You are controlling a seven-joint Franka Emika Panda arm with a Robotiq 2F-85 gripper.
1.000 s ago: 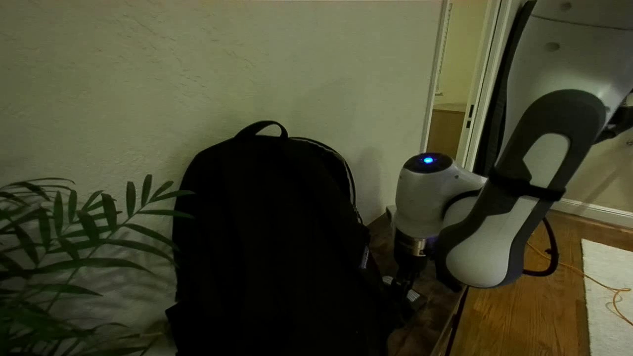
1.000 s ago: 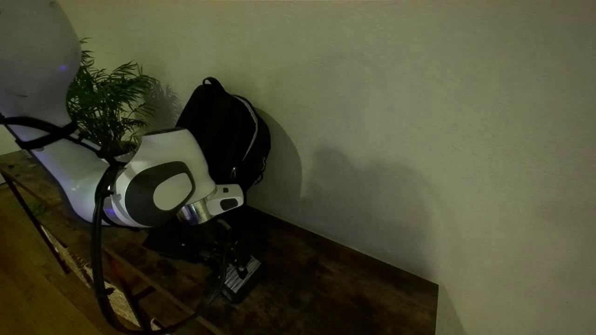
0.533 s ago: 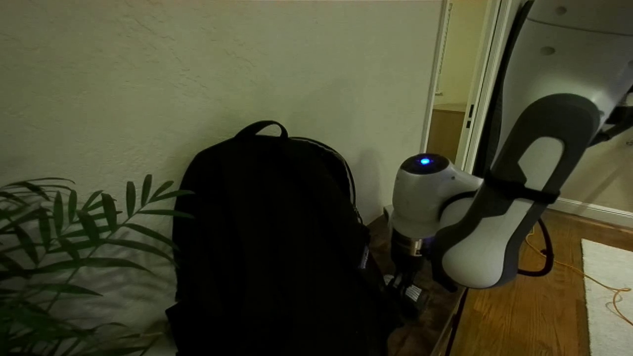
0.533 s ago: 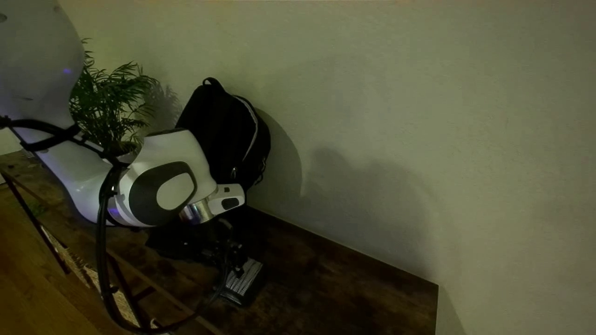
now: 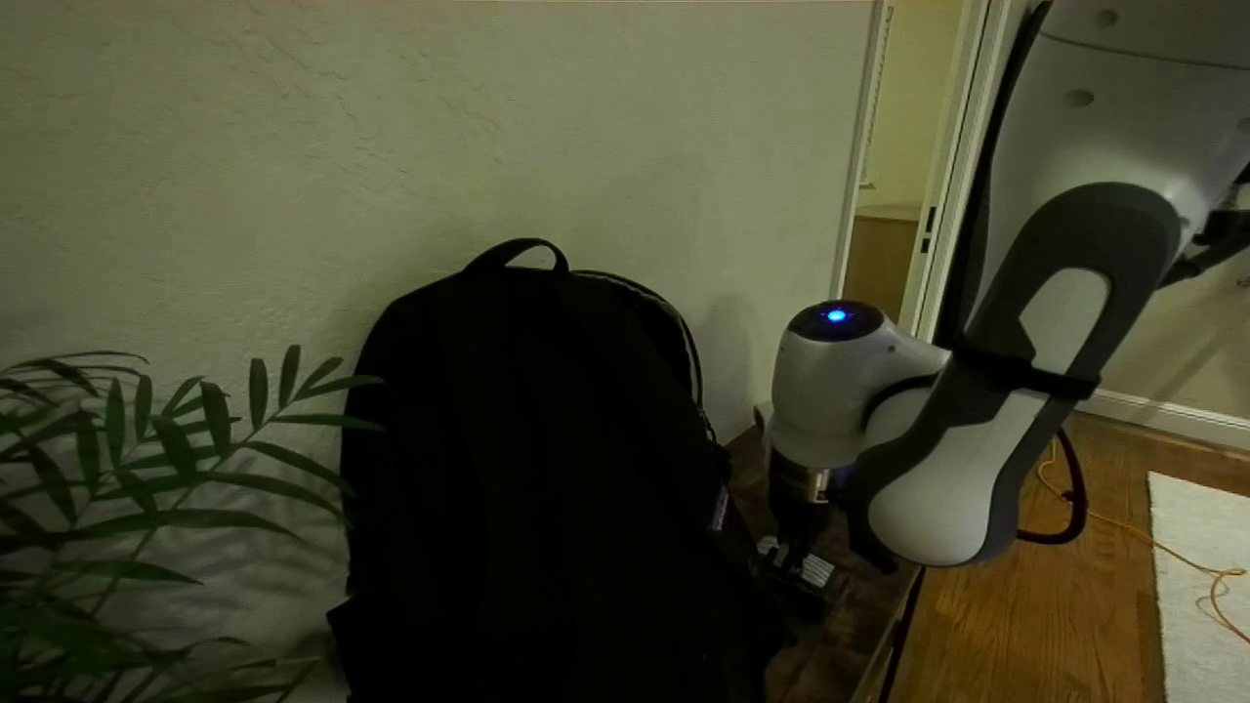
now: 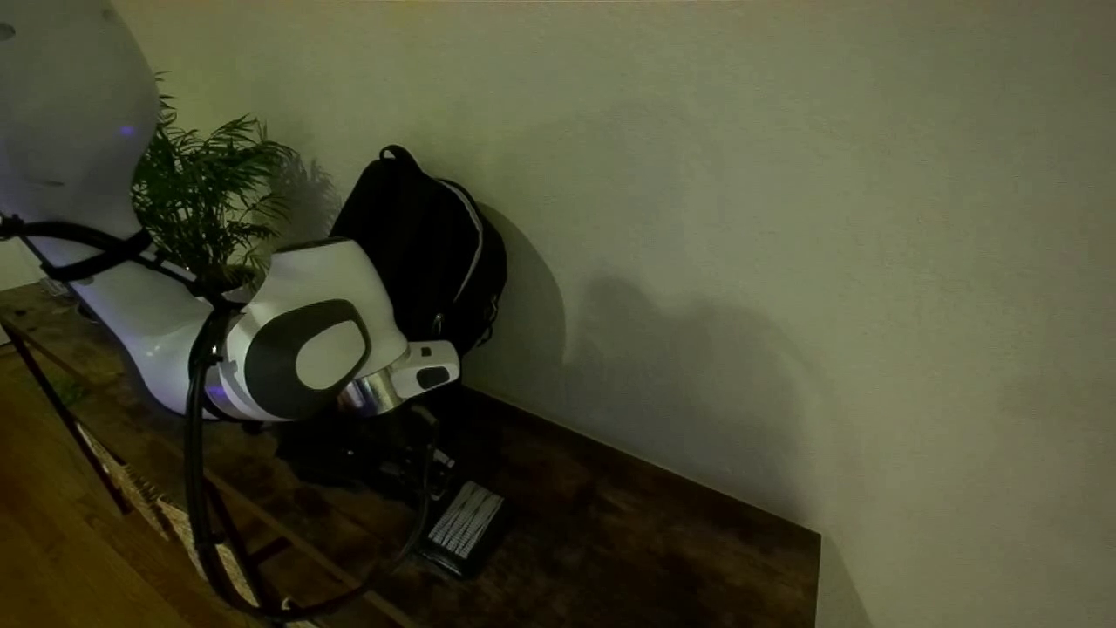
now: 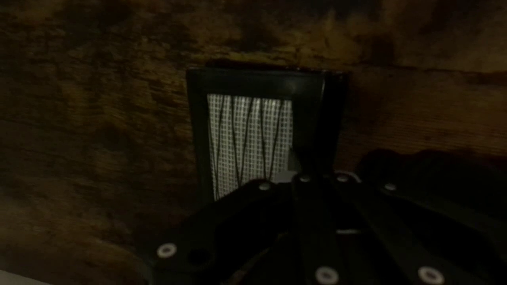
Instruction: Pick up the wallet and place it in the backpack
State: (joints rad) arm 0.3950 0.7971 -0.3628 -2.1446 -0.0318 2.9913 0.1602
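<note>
The wallet (image 7: 251, 138), black-bordered with a pale patterned face, lies on the dark table; its lower end is hidden behind my gripper in the wrist view. Over its right border stands my gripper (image 7: 315, 166), jaws brought together. It is too dark there to tell whether any of the wallet is pinched. In an exterior view the wallet (image 6: 468, 519) shows just beside the gripper (image 6: 443, 481); elsewhere the gripper (image 5: 793, 557) crosses in front of its face. The large black backpack (image 5: 547, 469), with its loop handle on top, stands upright against the wall, close beside the gripper.
A leafy green plant (image 5: 176, 469) stands on the far side of the backpack. The pale wall (image 6: 697, 218) rises along the back of the brown table (image 6: 628, 506). A black cable (image 6: 192, 453) loops off the arm near the table's front edge.
My gripper's jaws have closed. The wallet has shifted slightly away from the backpack, and more of its face shows. The arm has edged a little toward the backpack.
</note>
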